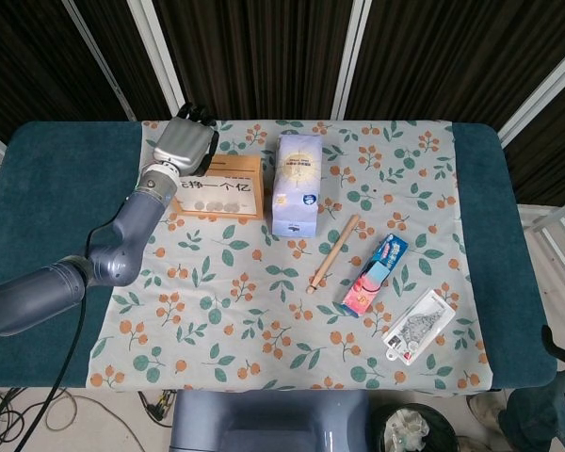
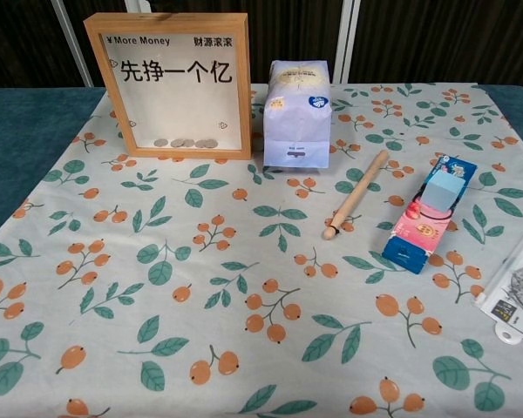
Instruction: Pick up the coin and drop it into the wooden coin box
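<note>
arm (image 1: 104, 259): blue-grey glossy, rounded segments
left hand (image 1: 182, 143): silver-grey shell, black fingers
wrist: silver ring

A floral cloth (image 2: 200, 287) covers the table (image 1: 47, 188); on it a pale blue bag (image 2: 297, 113) stands upright; right of the bag a wooden stick (image 2: 356, 195) lies; beyond that a blue-pink packet (image 2: 429, 212); farthest right, a clear package (image 1: 417, 326).
</note>
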`<state>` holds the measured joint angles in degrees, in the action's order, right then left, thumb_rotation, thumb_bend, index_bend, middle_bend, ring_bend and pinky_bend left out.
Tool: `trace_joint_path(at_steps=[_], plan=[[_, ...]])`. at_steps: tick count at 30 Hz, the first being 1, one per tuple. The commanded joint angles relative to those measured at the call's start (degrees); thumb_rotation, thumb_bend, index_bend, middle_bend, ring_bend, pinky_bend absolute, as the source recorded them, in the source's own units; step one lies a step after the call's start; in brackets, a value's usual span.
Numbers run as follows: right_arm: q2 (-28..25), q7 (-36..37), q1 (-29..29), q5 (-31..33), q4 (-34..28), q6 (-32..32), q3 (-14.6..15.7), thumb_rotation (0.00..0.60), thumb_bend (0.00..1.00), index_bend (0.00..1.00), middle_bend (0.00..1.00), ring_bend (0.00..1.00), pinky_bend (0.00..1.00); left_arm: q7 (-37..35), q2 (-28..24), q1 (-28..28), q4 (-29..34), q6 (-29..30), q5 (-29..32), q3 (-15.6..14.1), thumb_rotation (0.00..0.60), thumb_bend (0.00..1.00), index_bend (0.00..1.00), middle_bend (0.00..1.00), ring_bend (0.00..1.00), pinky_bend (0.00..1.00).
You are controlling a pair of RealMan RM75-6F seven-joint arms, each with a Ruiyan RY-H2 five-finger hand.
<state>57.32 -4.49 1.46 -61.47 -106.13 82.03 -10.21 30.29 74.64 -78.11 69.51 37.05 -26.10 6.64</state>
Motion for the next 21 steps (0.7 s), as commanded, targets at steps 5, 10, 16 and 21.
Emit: trace_joint_path(at_steps=[5, 10, 16, 21], plan=[[-0.06, 0.33, 0.02, -0.96, 0.35, -0.13, 0.28, 0.6, 0.44, 0.15, 0.07, 0.01, 0.0, -4.2, -4.56, 3.83, 7.69, 7.8, -8.43, 2.64, 0.6, 0.46, 0.33, 0.16, 0.0, 0.0], [0.05, 0.52, 0.08, -1.93, 0.69, -0.24, 0.6, 0.6, 0.44, 0.15, 0.07, 0.01, 0.0, -7.8, -10.39, 10.6, 17.06, 17.55, -16.74, 2.62, 0.6, 0.46, 0.22, 0.12, 0.0, 0.0], [0.16, 0.62, 0.04, -2.76, 0.93, -0.1, 0.84, 0.6, 0.44, 0.15, 0.07, 0.01, 0.0, -10.74, -18.28, 19.86, 27.32, 26.47, -23.29, 0.5, 0.6, 0.46, 0.2, 0.09, 0.0, 0.0], [-0.01, 4.21, 0.37, -8.73, 2.41, -0.72, 2.08, 0.6, 0.44, 0.15, 0.07, 0.01, 0.0, -17.59, -20.08, 32.6, 32.87, 40.05, -34.32, -3.78, 0.6, 0.46, 0.19, 0.07, 0.0, 0.0]])
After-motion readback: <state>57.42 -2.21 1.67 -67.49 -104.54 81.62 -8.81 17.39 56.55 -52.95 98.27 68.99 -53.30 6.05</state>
